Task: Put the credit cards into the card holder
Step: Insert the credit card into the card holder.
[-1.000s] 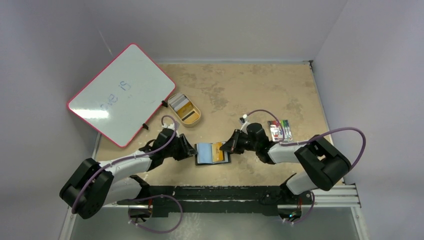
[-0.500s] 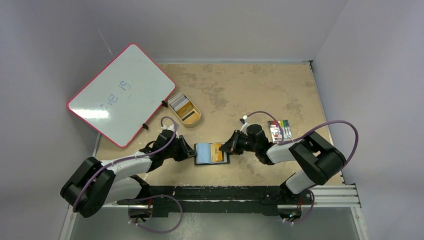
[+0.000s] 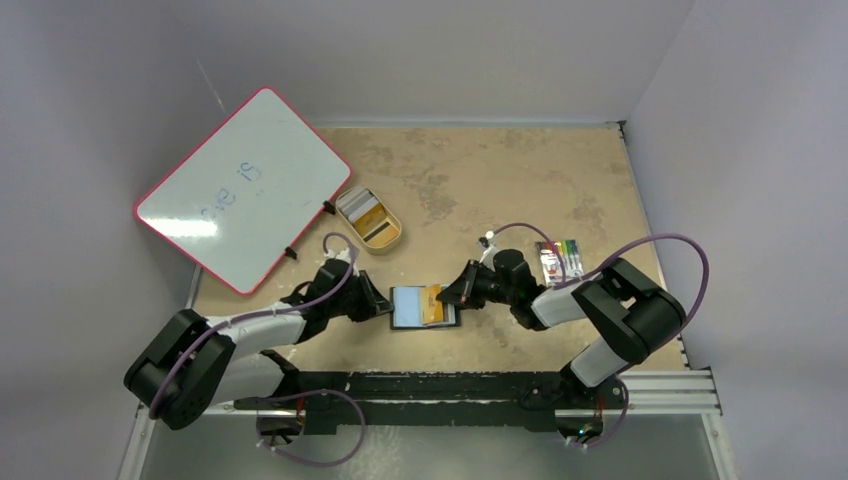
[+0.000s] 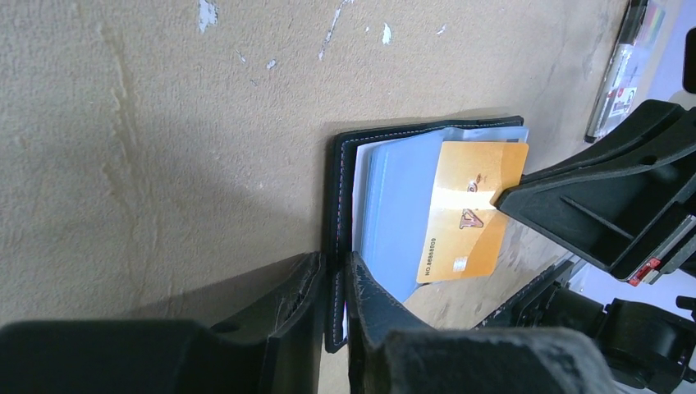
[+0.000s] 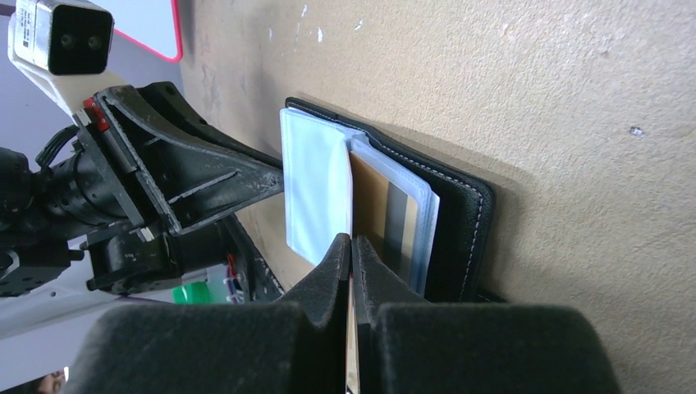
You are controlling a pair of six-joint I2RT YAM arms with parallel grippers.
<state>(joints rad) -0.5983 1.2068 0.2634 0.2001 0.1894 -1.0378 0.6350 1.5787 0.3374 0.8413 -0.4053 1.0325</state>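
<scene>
The black card holder (image 3: 398, 309) lies open on the table with its blue lining up. My left gripper (image 3: 383, 303) is shut on its left cover edge (image 4: 335, 213). My right gripper (image 3: 446, 294) is shut on a gold-orange credit card (image 3: 433, 304) and holds it over the holder's right half, partly among the clear sleeves. In the left wrist view the card (image 4: 468, 209) shows its printed face. In the right wrist view the card (image 5: 367, 193) stands edge-on between my fingers, beside the holder's cover (image 5: 460, 222). More cards (image 3: 370, 215) lie in the gold oval tin (image 3: 390, 243).
A white board with a red rim (image 3: 240, 185) leans at the back left. A small multicoloured striped item (image 3: 560, 259) lies behind my right arm. The table's front edge runs just behind both arm bases.
My right gripper has eased the card a little further left over the holder. The right elbow has shifted left. The left gripper has stayed on the holder's edge.
</scene>
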